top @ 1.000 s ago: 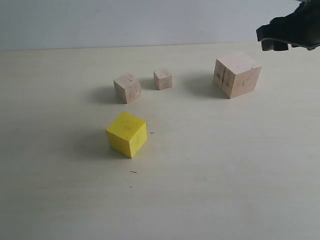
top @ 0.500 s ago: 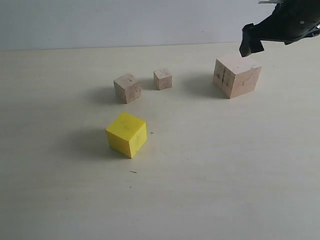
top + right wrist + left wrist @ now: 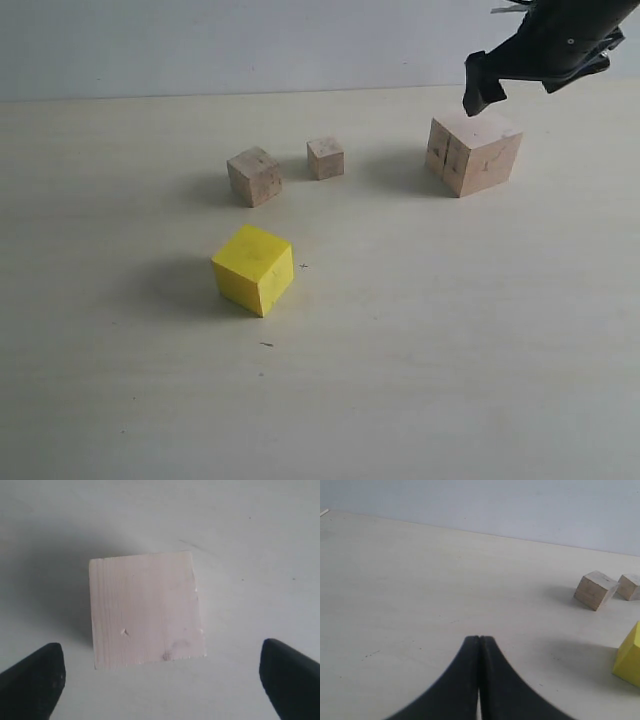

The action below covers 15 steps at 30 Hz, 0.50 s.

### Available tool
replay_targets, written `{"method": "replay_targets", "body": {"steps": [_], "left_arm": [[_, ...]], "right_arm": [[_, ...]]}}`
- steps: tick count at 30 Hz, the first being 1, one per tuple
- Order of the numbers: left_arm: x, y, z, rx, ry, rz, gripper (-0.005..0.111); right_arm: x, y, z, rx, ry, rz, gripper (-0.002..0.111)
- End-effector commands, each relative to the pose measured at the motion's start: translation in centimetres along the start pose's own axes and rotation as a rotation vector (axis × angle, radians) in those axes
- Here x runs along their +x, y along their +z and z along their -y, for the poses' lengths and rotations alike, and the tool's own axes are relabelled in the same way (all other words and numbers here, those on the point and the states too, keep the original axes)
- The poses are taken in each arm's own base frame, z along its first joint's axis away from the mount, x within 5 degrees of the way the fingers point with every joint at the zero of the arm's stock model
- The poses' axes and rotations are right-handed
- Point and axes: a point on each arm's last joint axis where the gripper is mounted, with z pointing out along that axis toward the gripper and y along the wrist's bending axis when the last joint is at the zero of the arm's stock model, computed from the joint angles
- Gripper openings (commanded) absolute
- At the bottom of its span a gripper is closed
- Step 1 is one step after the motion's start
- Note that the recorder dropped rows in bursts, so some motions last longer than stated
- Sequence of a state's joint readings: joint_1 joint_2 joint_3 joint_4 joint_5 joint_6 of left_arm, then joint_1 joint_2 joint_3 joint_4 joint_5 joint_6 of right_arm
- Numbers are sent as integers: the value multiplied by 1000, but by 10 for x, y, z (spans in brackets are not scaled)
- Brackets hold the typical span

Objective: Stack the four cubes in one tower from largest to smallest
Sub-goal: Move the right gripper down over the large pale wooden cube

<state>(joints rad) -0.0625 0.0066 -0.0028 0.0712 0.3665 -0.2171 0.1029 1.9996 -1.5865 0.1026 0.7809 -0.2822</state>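
Your right gripper (image 3: 161, 680) hangs splayed wide above the large pale pinkish wooden cube (image 3: 147, 610), at the table's (image 3: 450, 350) one o'clock. Your left gripper (image 3: 479, 647) sits clenched shut, well above the table.

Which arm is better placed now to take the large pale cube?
Right. The right gripper hangs open over the large pale cube, one finger on each side. The left gripper is shut; its camera does not show that cube.

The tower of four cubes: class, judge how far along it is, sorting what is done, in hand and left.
Done: nothing; large pale cube, yellow cube, small wooden cube and tiniest cube sit apart on the table. In hand: the open right gripper hovers over the large pale cube, holding nothing. Left: every stacking step.
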Motion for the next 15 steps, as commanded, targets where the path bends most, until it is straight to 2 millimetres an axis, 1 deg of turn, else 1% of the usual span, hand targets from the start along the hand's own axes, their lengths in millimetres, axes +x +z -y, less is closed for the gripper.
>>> {"method": "replay_targets", "body": {"steps": [1, 6, 11, 15], "left_arm": [[0, 0, 0, -4, 3, 7, 0], [0, 0, 0, -4, 3, 7, 0], [0, 0, 0, -4, 3, 7, 0], [0, 0, 0, -4, 3, 7, 0]], "right_arm": [[-5, 14, 2, -1, -10, -25, 105], [-6, 30, 3, -7, -9, -49, 105], [-7, 39, 4, -8, -11, -53, 105], [-8, 46, -5, -10, -41, -57, 105]]}}
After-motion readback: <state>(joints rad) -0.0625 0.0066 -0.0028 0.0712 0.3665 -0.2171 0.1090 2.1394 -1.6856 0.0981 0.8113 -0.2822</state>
